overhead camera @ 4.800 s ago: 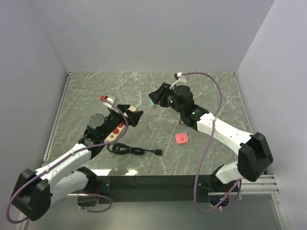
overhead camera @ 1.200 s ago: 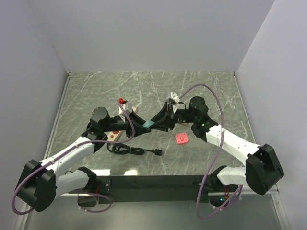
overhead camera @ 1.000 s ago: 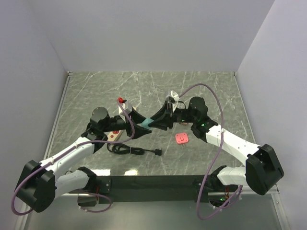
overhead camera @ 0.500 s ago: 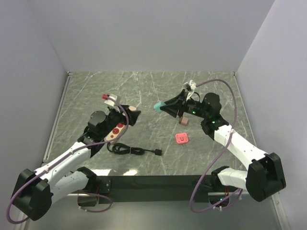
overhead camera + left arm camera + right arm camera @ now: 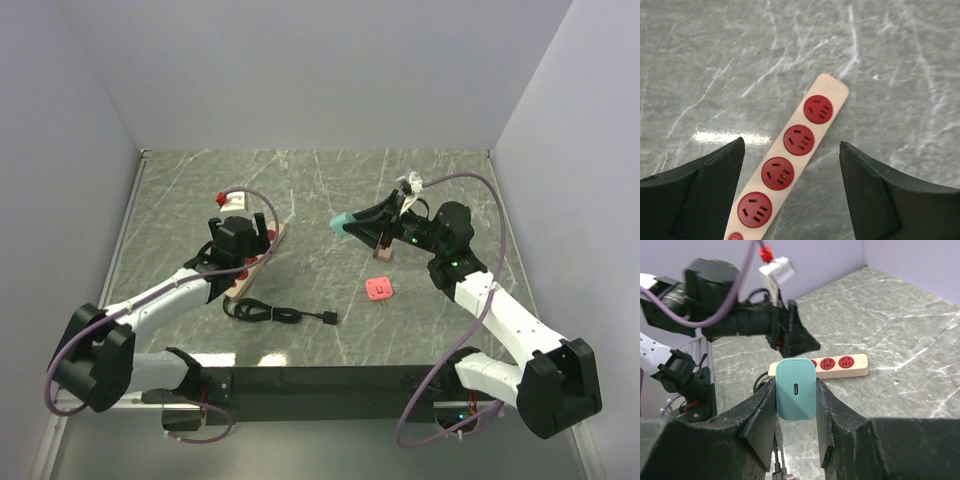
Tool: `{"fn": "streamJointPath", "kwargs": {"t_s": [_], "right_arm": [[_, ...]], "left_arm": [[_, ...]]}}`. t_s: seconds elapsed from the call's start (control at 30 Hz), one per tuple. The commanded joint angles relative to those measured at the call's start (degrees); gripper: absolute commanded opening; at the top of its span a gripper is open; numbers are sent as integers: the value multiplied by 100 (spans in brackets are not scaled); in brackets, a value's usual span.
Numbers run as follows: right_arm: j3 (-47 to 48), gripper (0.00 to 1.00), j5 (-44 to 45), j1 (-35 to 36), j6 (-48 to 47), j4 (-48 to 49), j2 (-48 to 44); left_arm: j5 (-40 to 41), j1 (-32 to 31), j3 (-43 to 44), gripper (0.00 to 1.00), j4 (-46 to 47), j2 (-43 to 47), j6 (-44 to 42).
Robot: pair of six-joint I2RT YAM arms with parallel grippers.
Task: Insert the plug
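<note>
A beige power strip [image 5: 277, 235] with red sockets lies flat on the marble table at centre left. My left gripper [image 5: 245, 243] hovers over it, open and empty. In the left wrist view the strip [image 5: 790, 165] runs diagonally between the two spread fingers of the left gripper [image 5: 791, 145]. My right gripper [image 5: 352, 225] is raised at centre right, shut on a teal plug [image 5: 340, 222] and apart from the strip. In the right wrist view the teal plug [image 5: 795, 389] sits between the fingers, its port face towards the camera, with the strip [image 5: 840, 364] beyond it.
A black cable [image 5: 275, 314] lies coiled near the strip's near end. A pink flat piece [image 5: 379, 289] lies on the table below the right gripper. A small brown block [image 5: 383, 252] shows under the right wrist. Walls close in the table at the left, back and right.
My right gripper has drawn back to the right with the teal plug, away from the left arm. My left gripper has swung down over the power strip, which now lies flat beneath it.
</note>
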State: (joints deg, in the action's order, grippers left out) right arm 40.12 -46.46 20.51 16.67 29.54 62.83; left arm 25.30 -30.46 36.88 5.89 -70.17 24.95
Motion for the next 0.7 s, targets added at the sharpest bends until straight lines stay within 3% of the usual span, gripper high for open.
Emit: {"fn": "streamJointPath", "kwargs": {"t_s": [0.0, 0.67], "right_arm": [[-48, 0, -39, -30, 65, 272, -244], [66, 0, -74, -30, 100, 184, -148]], "left_arm": [[370, -22, 433, 82, -526, -346, 194], [80, -109, 1506, 89, -1503, -2334, 274]]}}
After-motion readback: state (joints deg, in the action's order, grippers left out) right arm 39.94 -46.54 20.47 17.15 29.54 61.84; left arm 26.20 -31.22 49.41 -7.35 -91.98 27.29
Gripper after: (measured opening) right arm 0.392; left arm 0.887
